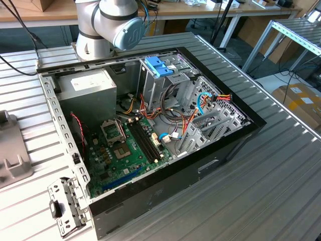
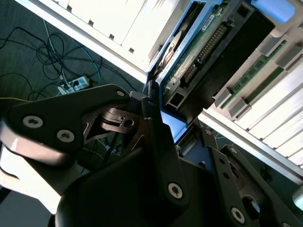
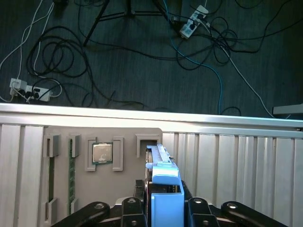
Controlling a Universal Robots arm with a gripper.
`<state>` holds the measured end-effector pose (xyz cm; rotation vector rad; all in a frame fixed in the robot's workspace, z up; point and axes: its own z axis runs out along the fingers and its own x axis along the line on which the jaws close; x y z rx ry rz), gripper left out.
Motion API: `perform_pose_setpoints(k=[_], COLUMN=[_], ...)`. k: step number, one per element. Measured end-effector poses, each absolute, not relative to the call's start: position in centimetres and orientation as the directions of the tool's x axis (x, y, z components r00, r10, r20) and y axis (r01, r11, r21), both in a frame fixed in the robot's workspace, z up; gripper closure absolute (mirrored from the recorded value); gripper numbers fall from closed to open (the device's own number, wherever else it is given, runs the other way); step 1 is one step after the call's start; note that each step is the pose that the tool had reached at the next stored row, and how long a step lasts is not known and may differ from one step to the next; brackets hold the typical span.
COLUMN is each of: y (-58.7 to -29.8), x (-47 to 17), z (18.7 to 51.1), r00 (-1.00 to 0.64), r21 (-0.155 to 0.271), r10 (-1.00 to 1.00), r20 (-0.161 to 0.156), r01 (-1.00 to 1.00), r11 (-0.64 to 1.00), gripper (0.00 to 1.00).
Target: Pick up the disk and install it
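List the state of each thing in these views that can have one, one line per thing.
computer case: lying flat, open, insides exposed.
disk: held clear of the grey tray, gripped.
end effector: shut on the disk.
processor chip: seated in its tray pocket.
memory stick: standing in its tray slot.
light-blue bracket: resting atop the drive cage.

Ribbed metal table (image 1: 281, 191); wooden workbench (image 1: 60, 15) behind; dark floor (image 3: 142, 71), tangled cables (image 3: 52, 61).

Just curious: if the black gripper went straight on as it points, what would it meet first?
Most likely the grey tray or the ribbed table below, as the dark disk in its bright blue plastic carrier is already held in the gripper; depth is unclear.
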<state>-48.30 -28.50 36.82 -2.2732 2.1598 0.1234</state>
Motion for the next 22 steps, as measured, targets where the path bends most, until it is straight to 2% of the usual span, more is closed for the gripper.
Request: perform_pose_setpoints(k=[22], y=[-28.5], x=[-48.3], z=[38.2], r00=[0.050], r21=[0.052], r10=[-0.997], r20=[-0.059], r01=[-0.997], r11=[-0.053], gripper=[0.63])
